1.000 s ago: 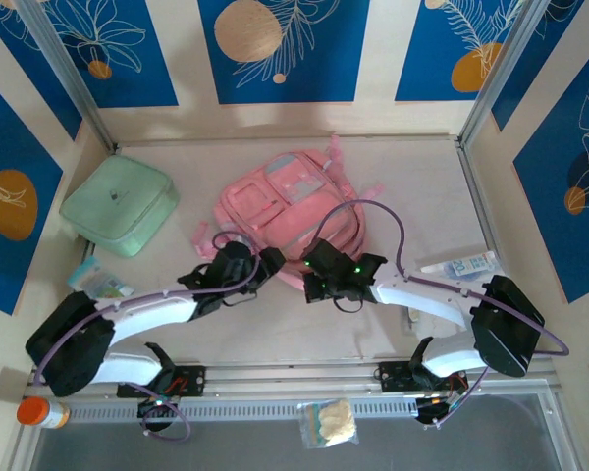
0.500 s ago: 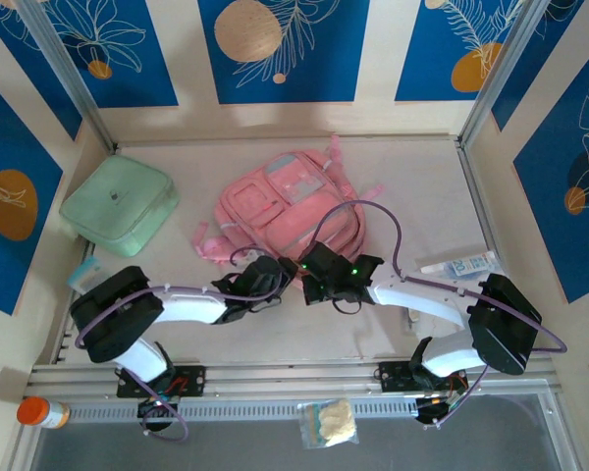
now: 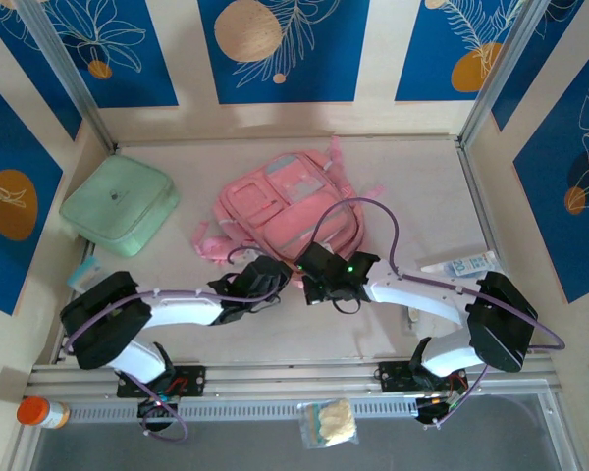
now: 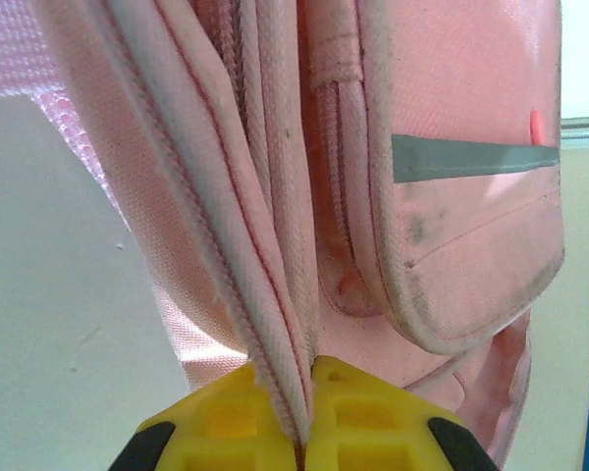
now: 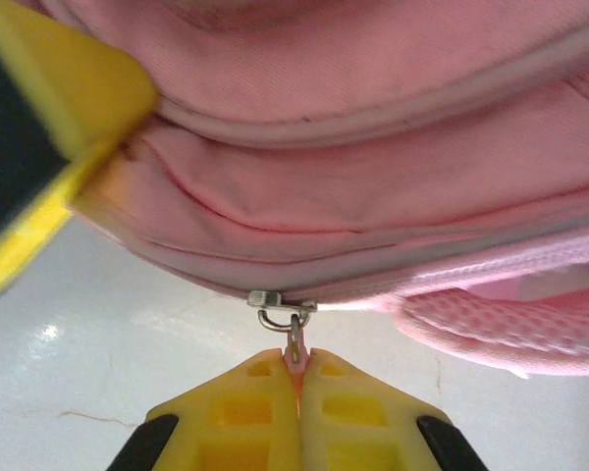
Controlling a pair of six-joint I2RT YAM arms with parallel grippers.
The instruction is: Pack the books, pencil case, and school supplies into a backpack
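Large pink fabric backpack [image 3: 287, 204]: lies flat, centre of bench [image 3: 422, 177], main zip apparently unopened.
Left gripper [image 4: 305, 412]: newly shifted a little to the right; jaws clenched on the backpack's near seam.
Right gripper [image 5: 296, 378]: jaws clenched on small metal zipper pull [image 5: 293, 334].
Brace set; unzipping can probably start.

**Robot laboratory test cell.**
Pale surface [image 3: 422, 186] walled by blue-and-cream leaf-print panels [image 3: 285, 59] on metal frame posts [image 3: 64, 74]; left arm [image 3: 177, 309] and right arm [image 3: 422, 289] bolted to a metal rail [image 3: 294, 376] at its near edge.
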